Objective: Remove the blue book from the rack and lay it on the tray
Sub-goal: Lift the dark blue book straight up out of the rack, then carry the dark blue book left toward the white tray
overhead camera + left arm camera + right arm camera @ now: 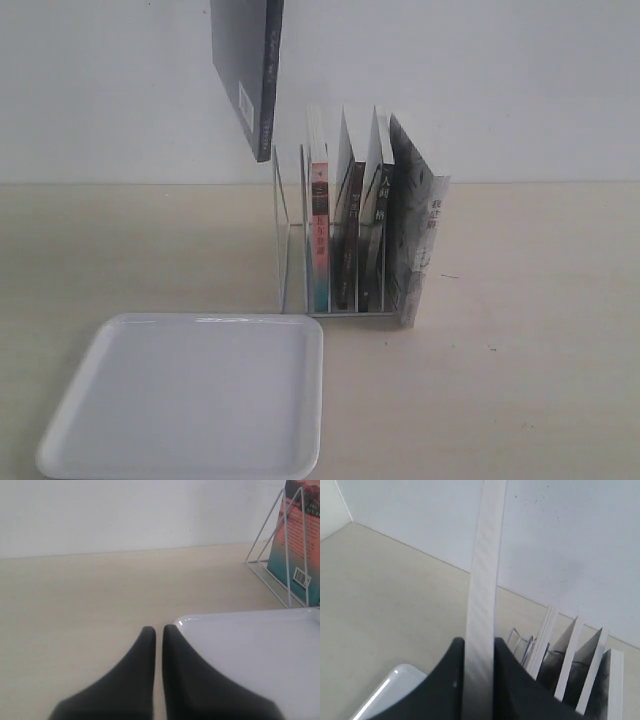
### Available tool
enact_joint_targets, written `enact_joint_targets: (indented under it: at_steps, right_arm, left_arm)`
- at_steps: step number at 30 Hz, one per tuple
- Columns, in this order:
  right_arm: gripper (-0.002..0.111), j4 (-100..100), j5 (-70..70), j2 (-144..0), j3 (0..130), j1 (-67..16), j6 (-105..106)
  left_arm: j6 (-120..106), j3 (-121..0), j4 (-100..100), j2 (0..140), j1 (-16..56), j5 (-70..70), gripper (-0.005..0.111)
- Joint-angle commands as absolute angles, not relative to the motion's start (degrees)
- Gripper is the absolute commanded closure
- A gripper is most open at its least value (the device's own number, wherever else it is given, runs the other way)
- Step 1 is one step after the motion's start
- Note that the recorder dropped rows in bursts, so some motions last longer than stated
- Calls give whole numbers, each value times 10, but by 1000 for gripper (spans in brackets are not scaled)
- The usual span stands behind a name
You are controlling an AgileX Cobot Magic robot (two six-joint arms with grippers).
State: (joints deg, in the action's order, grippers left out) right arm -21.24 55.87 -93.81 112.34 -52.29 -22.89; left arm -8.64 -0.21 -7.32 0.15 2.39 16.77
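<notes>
Blue book, thin flat paperback, clamped in right gripper; left gripper together.

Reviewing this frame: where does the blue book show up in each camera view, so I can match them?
Exterior: the blue book hangs at the top, above the rack.
Left wrist: not in it.
Right wrist: its white page edge runs up the middle, clamped in the right gripper.
Shared landmark: the tray, in all three.
</notes>
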Motion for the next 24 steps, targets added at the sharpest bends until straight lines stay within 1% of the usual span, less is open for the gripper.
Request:
enact_joint_targets:
  at_steps: [1,10,15,20,24]
  right_arm:
    - [108,-228,600,-918,1127,-563,-210]
    - [108,-234,697,-922,1127,-676,-230]
    - [108,-298,700,-926,1114,-713,-318]
    - [108,-383,700,-926,1056,-740,-449]
    - [108,-423,700,-926,971,-739,-542]
  left_arm:
    - [-87,0,-70,0,23,167,103]
    - [-87,0,-70,0,23,167,103]
    - [-87,0,-70,0,23,167,103]
    - [-87,0,-70,0,23,167,103]
    - [-87,0,-70,0,23,167,103]
